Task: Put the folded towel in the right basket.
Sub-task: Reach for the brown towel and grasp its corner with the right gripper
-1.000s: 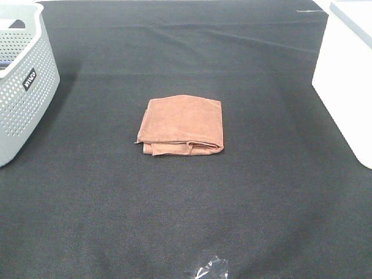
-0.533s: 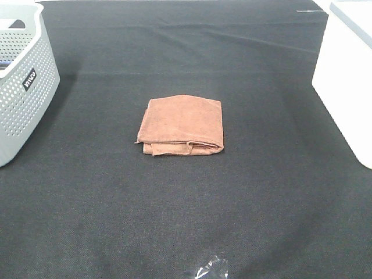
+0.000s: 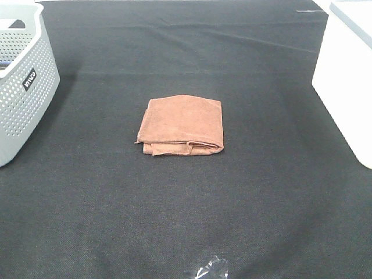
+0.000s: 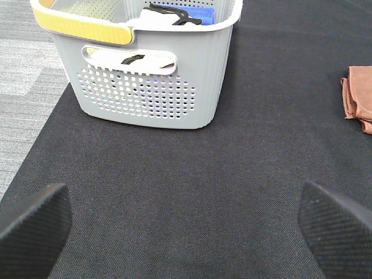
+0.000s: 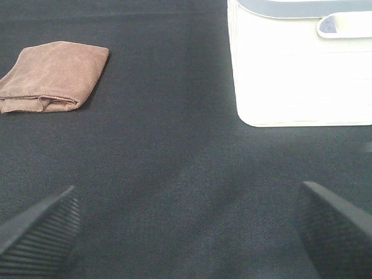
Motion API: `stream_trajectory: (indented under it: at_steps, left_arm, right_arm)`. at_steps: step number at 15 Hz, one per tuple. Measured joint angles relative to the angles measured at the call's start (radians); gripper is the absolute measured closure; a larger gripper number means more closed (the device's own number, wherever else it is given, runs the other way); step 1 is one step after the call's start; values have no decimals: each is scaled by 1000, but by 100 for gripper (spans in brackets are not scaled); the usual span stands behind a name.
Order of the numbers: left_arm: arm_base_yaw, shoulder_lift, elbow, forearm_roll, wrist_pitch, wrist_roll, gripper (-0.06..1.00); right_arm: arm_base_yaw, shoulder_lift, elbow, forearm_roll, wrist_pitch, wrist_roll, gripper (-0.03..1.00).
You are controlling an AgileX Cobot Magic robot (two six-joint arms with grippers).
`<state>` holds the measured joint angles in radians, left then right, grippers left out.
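When set against the high views of a second and of half a second back, shows nothing shifted. Folded towel (image 3: 181, 125) in the same spot as then, flat on the dark tabletop (image 3: 174, 221) near its middle, brown, layered edges toward the near side, touched by nothing. Sits between the two baskets and well apart from both. Right basket (image 3: 349, 81), white and plain-walled, at the right edge of the high view, in the same place as before; inside hidden in every view. Left basket (image 3: 23, 75), grey with perforated walls, at the left edge, likewise unmoved. Seen from the left wrist, carries a yellow grip (image 4: 81, 26) on its rim and holds something blue and something black, too little shown to name. Scrap of clear film (image 3: 208, 269) at the near edge of the tabletop, unchanged too. Left hand (image 4: 186, 226) spread wide, holding nothing, over bare tabletop near the left basket, towel just at the border of its view. Right hand (image 5: 189, 226) likewise spread wide and empty over bare tabletop, towel off to one side and right basket to the other.
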<state>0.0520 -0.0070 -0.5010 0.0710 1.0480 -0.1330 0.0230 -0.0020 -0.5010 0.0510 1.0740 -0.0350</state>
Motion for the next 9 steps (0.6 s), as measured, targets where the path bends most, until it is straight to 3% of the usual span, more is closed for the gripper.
stream_trajectory:
  at_steps: [9]
  left_arm:
    - [0,0,0,0,0,0,-5]
  right_arm:
    - [0,0,0,0,0,0,0]
